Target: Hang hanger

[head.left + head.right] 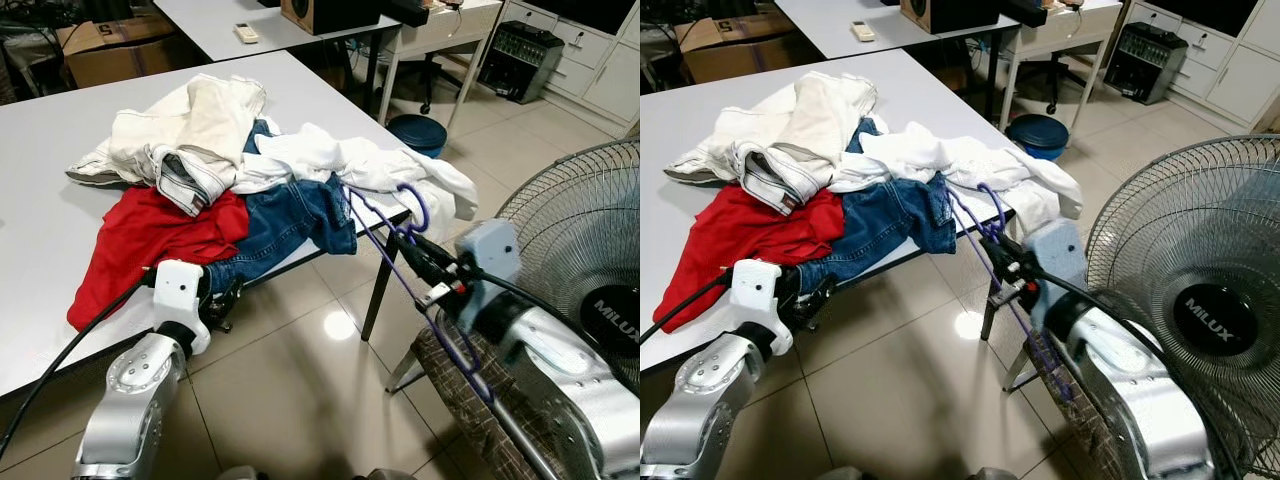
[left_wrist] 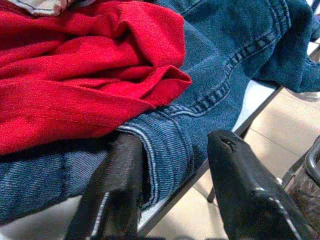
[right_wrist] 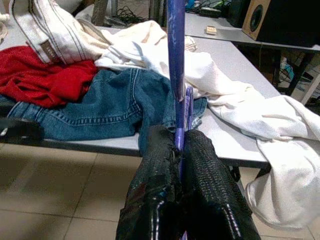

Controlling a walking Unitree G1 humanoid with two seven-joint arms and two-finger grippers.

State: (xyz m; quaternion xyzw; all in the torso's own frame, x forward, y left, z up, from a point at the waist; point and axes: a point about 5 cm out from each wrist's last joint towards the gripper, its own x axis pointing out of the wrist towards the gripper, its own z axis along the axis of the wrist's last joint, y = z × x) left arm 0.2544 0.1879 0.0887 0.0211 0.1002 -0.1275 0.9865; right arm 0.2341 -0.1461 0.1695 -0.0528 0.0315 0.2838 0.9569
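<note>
A purple hanger (image 1: 385,245) hangs in the air off the table's right corner, its hook (image 1: 415,205) near the white garment (image 1: 370,165). My right gripper (image 1: 412,252) is shut on the hanger's thin bar (image 3: 176,75). My left gripper (image 1: 222,300) sits at the table's front edge, open, its fingers (image 2: 120,170) straddling the hem of the blue jeans (image 2: 210,65). A red shirt (image 1: 150,235) lies next to the jeans on the white table (image 1: 40,170). Beige trousers (image 1: 190,125) top the pile.
A large standing fan (image 1: 590,250) stands close on the right, behind my right arm. A woven chair (image 1: 470,400) is below that arm. A blue bin (image 1: 418,132) and another table (image 1: 230,25) stand beyond. Tiled floor (image 1: 300,380) lies between my arms.
</note>
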